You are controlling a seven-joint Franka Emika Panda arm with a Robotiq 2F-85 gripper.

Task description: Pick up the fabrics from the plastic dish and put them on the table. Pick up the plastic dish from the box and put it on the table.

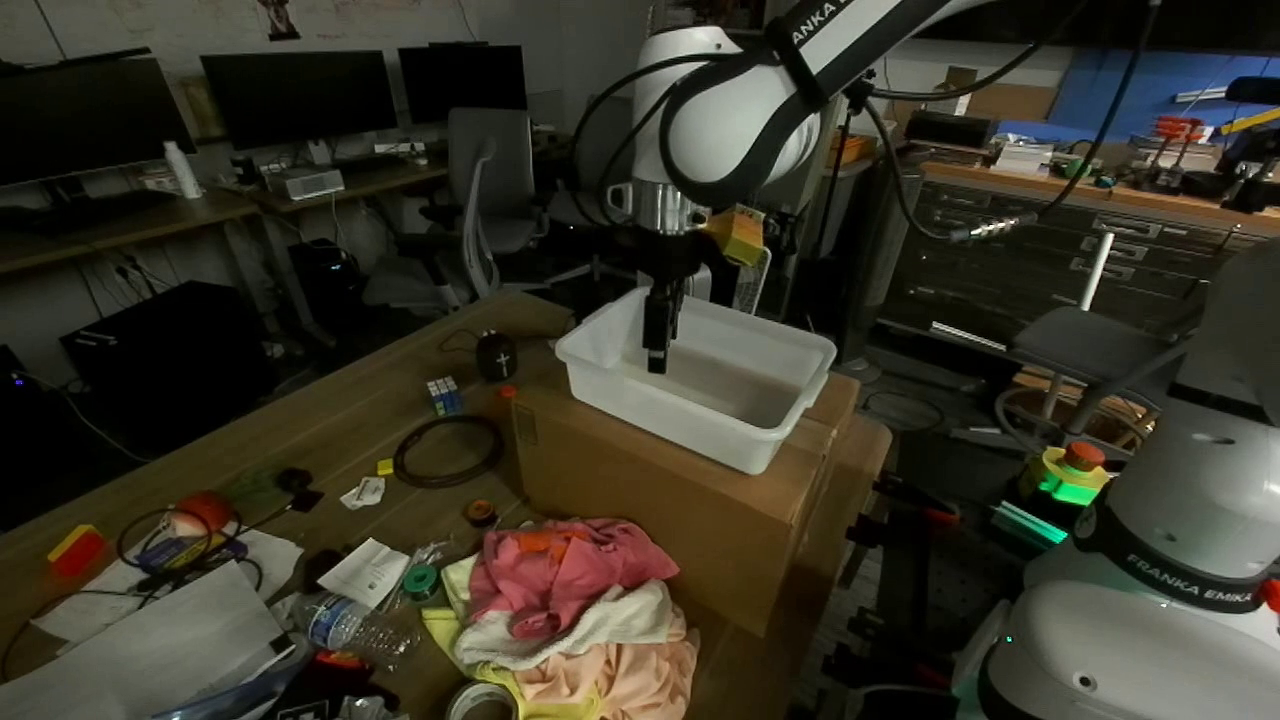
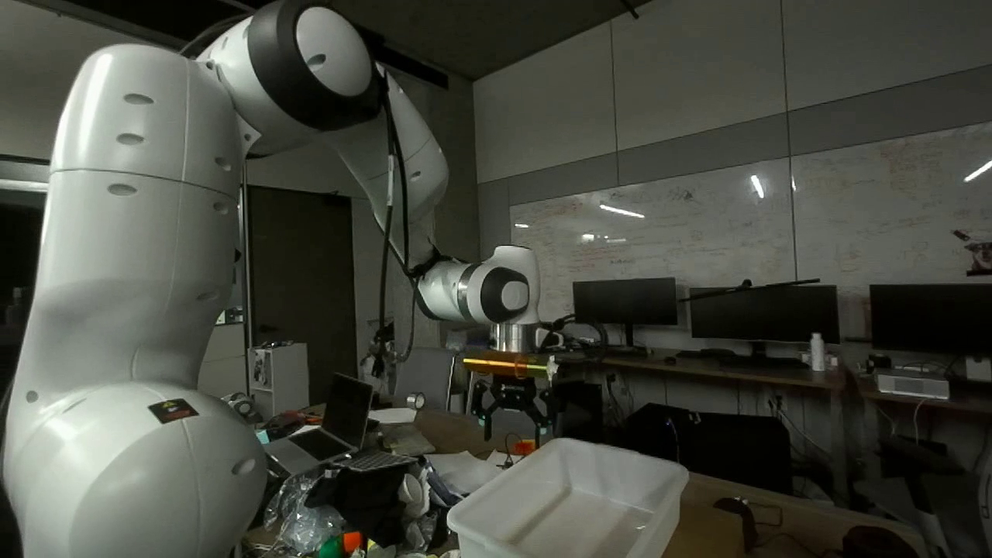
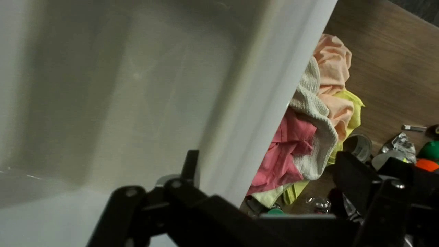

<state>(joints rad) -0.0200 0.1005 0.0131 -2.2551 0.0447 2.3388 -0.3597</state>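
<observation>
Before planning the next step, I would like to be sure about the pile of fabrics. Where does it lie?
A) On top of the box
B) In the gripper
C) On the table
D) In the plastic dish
C, because in an exterior view the pile of fabrics sits on the table beside the box.

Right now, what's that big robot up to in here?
A robot arm has its gripper hanging open above the rim of a white plastic tub, holding nothing. The tub sits on a cardboard box on the wooden table. The soft cloths lie in a heap on the table beside the box, so grabbing the tub is probably next.
</observation>
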